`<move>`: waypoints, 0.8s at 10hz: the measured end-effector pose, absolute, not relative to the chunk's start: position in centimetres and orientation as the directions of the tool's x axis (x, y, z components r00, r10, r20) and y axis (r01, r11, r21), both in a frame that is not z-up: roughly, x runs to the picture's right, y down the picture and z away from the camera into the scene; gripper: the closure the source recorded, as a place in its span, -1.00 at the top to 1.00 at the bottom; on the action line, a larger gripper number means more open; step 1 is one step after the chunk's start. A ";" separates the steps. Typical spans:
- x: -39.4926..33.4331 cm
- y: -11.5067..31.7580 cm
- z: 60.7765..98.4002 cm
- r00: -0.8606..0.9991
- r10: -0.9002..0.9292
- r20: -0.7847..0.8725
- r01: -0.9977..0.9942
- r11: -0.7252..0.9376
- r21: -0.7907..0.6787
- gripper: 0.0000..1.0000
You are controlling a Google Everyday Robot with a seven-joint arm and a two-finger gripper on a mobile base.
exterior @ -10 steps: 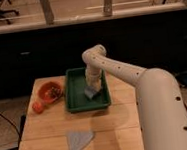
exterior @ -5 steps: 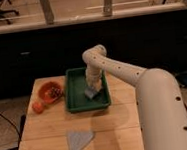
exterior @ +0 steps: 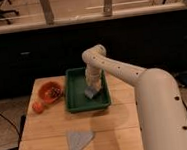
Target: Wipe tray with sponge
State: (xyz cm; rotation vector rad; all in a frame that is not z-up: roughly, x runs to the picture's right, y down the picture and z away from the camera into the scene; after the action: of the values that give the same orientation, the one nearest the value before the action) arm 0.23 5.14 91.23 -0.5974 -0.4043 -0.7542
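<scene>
The dark green tray [exterior: 76,102] sits on the wooden table, at its far middle. The pale grey-blue sponge [exterior: 91,93] is inside the tray, toward its right side. My gripper [exterior: 92,86] comes down from the white arm straight onto the sponge and holds it pinched between its fingers. The fingers are hidden behind the wrist and the sponge.
A round orange bowl [exterior: 50,91] stands left of the tray, with a small orange fruit [exterior: 37,106] in front of it. A flat grey triangular cloth [exterior: 78,141] lies near the table's front edge. A dark counter and glass wall run behind the table.
</scene>
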 end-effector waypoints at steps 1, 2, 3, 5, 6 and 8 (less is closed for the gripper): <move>0.2 5.2 91.2 0.656 -0.522 0.545 0.744 0.570 -0.349 -1.00; 0.1 5.2 91.2 0.655 -0.523 0.546 0.745 0.570 -0.347 -1.00; 0.1 5.2 91.3 0.655 -0.523 0.546 0.745 0.571 -0.346 -1.00; 0.2 5.2 91.2 0.651 -0.525 0.548 0.747 0.569 -0.344 -1.00; 0.2 5.3 91.3 0.643 -0.532 0.551 0.755 0.561 -0.339 -1.00; 0.1 5.3 91.3 0.635 -0.539 0.554 0.762 0.554 -0.334 -1.00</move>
State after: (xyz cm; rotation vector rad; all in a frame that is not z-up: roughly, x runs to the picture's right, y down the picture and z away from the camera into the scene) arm 0.15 5.31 91.29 -0.5918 -0.4155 -0.7955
